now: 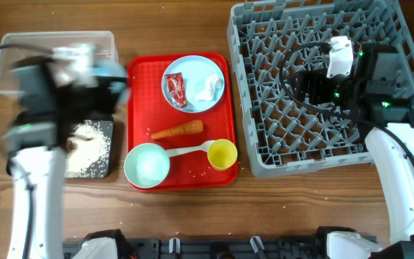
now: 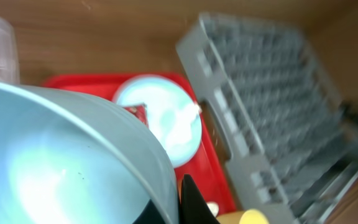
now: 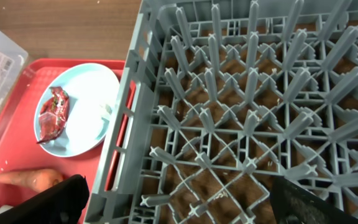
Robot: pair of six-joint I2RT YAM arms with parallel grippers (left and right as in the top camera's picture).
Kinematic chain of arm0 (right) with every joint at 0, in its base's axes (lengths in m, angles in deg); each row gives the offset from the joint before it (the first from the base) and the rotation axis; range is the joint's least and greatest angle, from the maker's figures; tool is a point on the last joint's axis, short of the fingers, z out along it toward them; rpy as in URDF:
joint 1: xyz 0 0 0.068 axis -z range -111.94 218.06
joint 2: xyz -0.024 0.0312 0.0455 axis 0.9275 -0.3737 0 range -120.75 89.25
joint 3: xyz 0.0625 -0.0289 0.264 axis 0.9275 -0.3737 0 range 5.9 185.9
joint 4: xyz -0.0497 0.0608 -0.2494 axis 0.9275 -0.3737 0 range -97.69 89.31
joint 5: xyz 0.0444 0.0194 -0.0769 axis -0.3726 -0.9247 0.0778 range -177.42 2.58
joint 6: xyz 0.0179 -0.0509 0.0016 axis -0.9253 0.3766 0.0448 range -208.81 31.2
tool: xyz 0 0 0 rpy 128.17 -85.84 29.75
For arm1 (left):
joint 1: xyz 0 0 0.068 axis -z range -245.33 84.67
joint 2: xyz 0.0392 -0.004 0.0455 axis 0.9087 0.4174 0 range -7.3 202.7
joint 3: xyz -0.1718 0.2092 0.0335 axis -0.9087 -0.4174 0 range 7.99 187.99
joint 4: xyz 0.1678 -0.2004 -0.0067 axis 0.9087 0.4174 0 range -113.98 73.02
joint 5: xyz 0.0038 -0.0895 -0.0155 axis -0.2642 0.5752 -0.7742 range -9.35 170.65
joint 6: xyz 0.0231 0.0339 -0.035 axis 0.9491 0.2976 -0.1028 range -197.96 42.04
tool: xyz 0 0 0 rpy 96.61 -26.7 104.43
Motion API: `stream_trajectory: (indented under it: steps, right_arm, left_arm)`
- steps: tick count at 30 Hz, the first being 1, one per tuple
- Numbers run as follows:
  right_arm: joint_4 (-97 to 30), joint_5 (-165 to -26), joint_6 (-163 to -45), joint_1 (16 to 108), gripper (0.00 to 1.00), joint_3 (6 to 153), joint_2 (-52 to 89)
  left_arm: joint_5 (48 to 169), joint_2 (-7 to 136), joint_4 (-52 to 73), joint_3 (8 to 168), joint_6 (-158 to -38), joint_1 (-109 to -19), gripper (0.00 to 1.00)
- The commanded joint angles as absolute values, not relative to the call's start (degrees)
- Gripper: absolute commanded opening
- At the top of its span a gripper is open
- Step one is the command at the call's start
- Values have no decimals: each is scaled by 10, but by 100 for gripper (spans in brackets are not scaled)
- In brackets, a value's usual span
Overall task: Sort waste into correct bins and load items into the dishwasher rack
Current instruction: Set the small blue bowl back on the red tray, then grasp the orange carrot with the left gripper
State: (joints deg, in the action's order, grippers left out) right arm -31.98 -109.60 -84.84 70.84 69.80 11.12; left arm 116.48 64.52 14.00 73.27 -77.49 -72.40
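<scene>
My left gripper (image 1: 105, 74) is shut on the rim of a pale blue bowl (image 2: 73, 162), held blurred above the clear tub (image 1: 20, 54) and the black tray (image 1: 106, 169), which holds rice (image 1: 88, 147). On the red tray lie the plate (image 1: 196, 72) with red wrapper (image 1: 176, 90) and tissue (image 1: 210, 88), the carrot (image 1: 178, 130), a second bowl (image 1: 147, 164), the spoon (image 1: 189, 150) and the yellow cup (image 1: 222, 154). My right gripper (image 3: 182, 208) is open and empty over the grey rack (image 1: 246, 108). I cannot make out the brown lump.
The red serving tray (image 1: 139, 93) lies between the bins and the rack. The rack's left wall (image 3: 126, 124) stands close to the tray's right edge. Bare wood table (image 1: 192, 216) runs along the front.
</scene>
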Motion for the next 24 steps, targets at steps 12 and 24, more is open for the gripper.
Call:
stream_trajectory:
  steps: [12,24]
  right_arm:
    - [-323,-1092,-845,707,96,701,107]
    - [-325,-1092,-845,707,96,701,107]
  left_arm:
    - [803,941,70,729,-844,-508,66]
    - [816,939,168,773,-646,-369,86]
